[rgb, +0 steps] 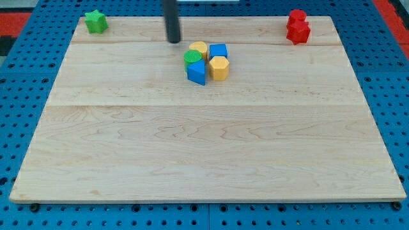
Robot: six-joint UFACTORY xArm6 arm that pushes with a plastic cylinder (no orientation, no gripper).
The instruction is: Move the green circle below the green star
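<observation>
Pincer absent: rod's tip holds nothing, sits on surface, just upper-left of green circle; green star far left.

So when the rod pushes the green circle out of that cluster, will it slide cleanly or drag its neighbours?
The green circle looks about as tall as the blocks beside it, so it probably slides without tipping. It seems to touch a blue block and a yellow block, so they may shift. My tip sits to its upper left.
</observation>
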